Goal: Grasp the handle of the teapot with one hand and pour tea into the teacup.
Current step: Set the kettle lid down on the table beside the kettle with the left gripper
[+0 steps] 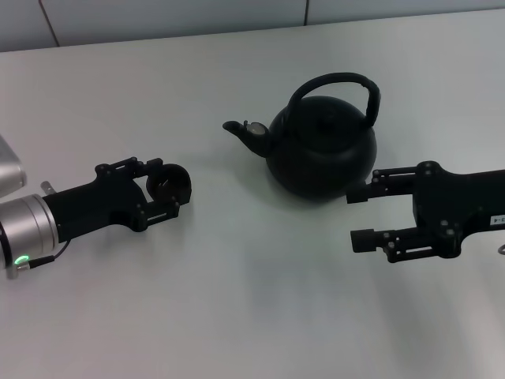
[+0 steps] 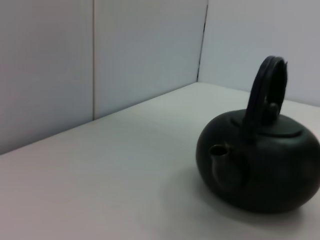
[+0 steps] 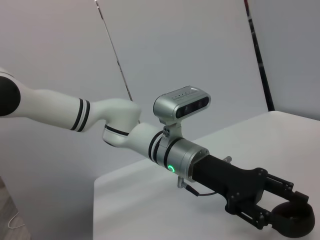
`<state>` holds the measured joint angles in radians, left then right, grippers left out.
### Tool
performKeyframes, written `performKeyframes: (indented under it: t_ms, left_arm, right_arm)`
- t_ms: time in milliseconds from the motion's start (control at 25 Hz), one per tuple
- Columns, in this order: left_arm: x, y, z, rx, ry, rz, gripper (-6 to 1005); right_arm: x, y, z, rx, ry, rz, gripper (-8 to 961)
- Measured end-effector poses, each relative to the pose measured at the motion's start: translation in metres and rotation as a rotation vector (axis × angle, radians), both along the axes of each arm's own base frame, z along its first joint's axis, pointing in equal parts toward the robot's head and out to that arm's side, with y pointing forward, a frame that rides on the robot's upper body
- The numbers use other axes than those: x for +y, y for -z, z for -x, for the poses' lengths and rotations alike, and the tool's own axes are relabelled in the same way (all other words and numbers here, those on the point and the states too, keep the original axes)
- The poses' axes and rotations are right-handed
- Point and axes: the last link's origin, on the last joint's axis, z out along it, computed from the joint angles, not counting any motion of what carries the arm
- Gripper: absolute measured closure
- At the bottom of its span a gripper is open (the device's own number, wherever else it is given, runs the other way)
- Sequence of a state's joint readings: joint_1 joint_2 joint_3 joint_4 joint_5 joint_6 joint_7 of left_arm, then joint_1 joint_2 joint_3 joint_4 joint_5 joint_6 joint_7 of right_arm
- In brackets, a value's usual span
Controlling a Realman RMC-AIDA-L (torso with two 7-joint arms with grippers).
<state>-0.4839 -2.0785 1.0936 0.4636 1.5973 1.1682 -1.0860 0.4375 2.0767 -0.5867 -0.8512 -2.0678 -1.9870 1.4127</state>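
The matte-black teapot (image 1: 319, 154) stands upright in the middle of the white table, its arched handle (image 1: 335, 83) up and its spout (image 1: 241, 130) pointing left. The left wrist view shows the teapot (image 2: 265, 165) and its handle (image 2: 262, 95) from the spout side. At the left, my left gripper (image 1: 169, 188) is raised a little above the table, shut on the small dark teacup (image 1: 173, 180). The right wrist view also shows this teacup (image 3: 294, 222) between the left gripper's fingers (image 3: 270, 184). My right gripper (image 1: 360, 213) is open beside the teapot's lower right, holding nothing.
The table's far edge (image 1: 158, 35) meets grey wall panels. A silver camera housing (image 1: 8, 170) sits at the left border, above the left arm. Bare tabletop (image 1: 252, 300) stretches between the two arms at the front.
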Motion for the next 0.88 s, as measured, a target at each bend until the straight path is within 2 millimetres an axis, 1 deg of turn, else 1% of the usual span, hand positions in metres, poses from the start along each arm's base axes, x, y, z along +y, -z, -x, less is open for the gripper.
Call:
performKeyframes:
  t_ms: [240, 880]
  left_arm:
    - [0.001, 0.008, 0.001, 0.02, -0.021, 0.018, 215]
    - [-0.003, 0.013, 0.003, 0.027, -0.025, 0.043, 191]
  right_arm:
    - [0.0, -0.004, -0.002, -0.003, 0.009, -0.019, 239]
    - [0.0, -0.005, -0.003, -0.008, 0.006, -0.023, 240]
